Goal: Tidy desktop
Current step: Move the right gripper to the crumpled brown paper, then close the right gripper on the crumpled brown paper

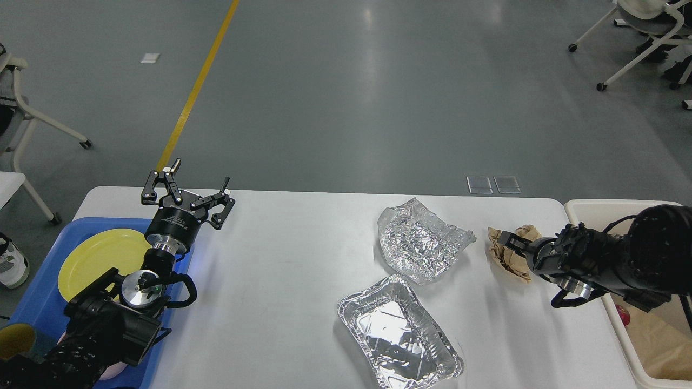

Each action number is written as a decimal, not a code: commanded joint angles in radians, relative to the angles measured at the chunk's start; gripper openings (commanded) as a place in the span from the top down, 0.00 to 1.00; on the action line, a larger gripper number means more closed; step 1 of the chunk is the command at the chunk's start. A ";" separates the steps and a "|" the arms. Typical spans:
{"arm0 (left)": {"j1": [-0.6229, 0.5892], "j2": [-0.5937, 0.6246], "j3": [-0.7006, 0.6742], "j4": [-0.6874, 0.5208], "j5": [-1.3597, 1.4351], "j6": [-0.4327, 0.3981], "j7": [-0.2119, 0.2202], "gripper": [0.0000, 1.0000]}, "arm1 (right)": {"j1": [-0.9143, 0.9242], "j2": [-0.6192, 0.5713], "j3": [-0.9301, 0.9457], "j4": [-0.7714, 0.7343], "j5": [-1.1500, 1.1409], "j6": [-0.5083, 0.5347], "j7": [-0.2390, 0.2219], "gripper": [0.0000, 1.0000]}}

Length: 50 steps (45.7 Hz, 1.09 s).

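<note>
Crinkled foil sheet (420, 246) on smooth white desktop (292, 259); brown crumpled paper (508, 249).

Crinkled shiny foil sheet (419, 246), smooth matt desktop (281, 270)

Black jointed arms, silver metal collars, looping black cables, white-tipped linkage fingers (167, 170) on left gripper (186, 186)

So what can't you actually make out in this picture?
- Right gripper, head view: small, dark and end-on over the brown paper; jaws open or shut, and any contact, unclear.
- Bin: cut off at the right edge and covered by the arm.
- Tray: near end hidden by the left arm.
</note>
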State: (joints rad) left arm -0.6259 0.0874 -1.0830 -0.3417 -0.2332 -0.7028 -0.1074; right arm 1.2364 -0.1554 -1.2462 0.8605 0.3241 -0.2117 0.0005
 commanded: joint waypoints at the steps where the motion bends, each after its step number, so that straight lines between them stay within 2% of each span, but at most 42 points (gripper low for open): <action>1: 0.000 0.000 0.000 0.001 0.000 0.000 0.000 0.00 | -0.018 0.005 0.005 -0.008 0.004 -0.002 -0.002 0.00; 5: 0.000 0.000 0.000 0.001 0.000 0.000 0.000 0.00 | -0.047 0.030 0.005 -0.043 0.007 -0.021 0.000 0.01; 11: 0.000 0.000 0.000 0.000 0.000 0.000 0.000 0.00 | -0.072 0.034 0.011 -0.081 0.010 -0.055 0.000 0.18; 18: 0.000 0.000 0.000 0.000 0.000 0.000 0.000 0.00 | -0.074 0.031 0.028 -0.081 0.013 -0.063 0.001 0.20; 20: 0.000 0.000 0.000 0.000 0.000 0.000 0.000 0.00 | -0.077 0.030 0.050 -0.081 0.015 -0.067 0.003 0.23; 22: 0.000 0.000 0.000 0.001 0.000 0.000 0.000 0.00 | -0.080 0.030 0.068 -0.080 0.013 -0.071 0.004 0.32; 24: 0.000 0.000 0.000 0.001 0.000 0.000 0.000 0.00 | -0.080 0.030 0.070 -0.078 0.009 -0.071 0.004 0.52; 27: 0.000 0.000 0.000 0.000 0.000 0.000 0.000 0.00 | -0.081 0.030 0.068 -0.078 0.004 -0.071 0.001 0.96; 28: 0.000 0.000 0.000 0.000 0.000 0.000 0.000 0.00 | -0.081 0.030 0.068 -0.078 0.004 -0.071 0.000 1.00; 45: 0.000 0.000 0.000 0.000 0.000 0.000 0.000 0.00 | -0.061 0.022 0.068 -0.048 0.000 -0.072 -0.004 1.00; 50: 0.000 0.000 0.000 0.001 0.000 0.000 0.000 0.00 | -0.017 -0.021 0.065 -0.003 -0.008 -0.072 -0.002 1.00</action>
State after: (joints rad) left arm -0.6259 0.0874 -1.0830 -0.3415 -0.2331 -0.7027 -0.1074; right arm 1.1788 -0.1385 -1.1784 0.8186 0.3229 -0.2839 -0.0024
